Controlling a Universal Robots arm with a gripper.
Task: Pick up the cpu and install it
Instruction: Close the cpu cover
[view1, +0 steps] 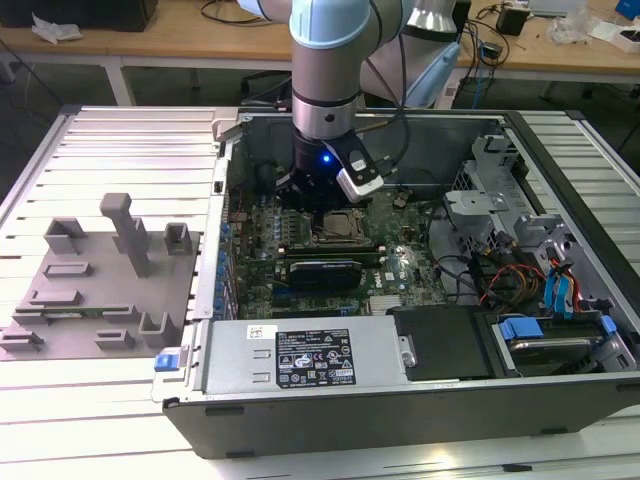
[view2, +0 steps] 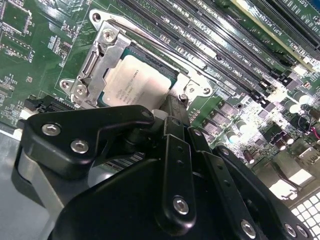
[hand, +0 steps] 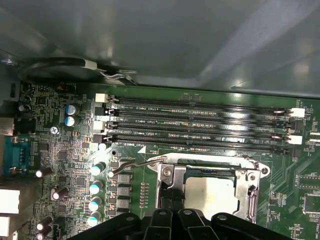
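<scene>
The cpu (view2: 135, 82) is a flat square chip with a silver top. It lies flat in the metal socket frame (view2: 95, 65) on the green motherboard inside the open computer case. In the first wrist view the cpu (hand: 210, 192) sits within the same frame (hand: 167, 172). My black gripper (view2: 172, 107) hangs low over the socket and is shut with nothing in it. Its tips (hand: 171, 197) stand at the socket's edge, right beside the chip. In the exterior view the gripper (view1: 322, 205) reaches down into the case just above the dark socket (view1: 342, 227).
Memory slots (hand: 200, 125) run along one side of the socket, with capacitors (hand: 95, 187) on another. A wire lever (hand: 130, 165) lies by the frame. The case holds a dark card (view1: 320, 270), a power supply (view1: 300, 360) and a drive cage (view1: 500, 200). A grey fixture plate (view1: 100, 290) lies at the exterior view's left.
</scene>
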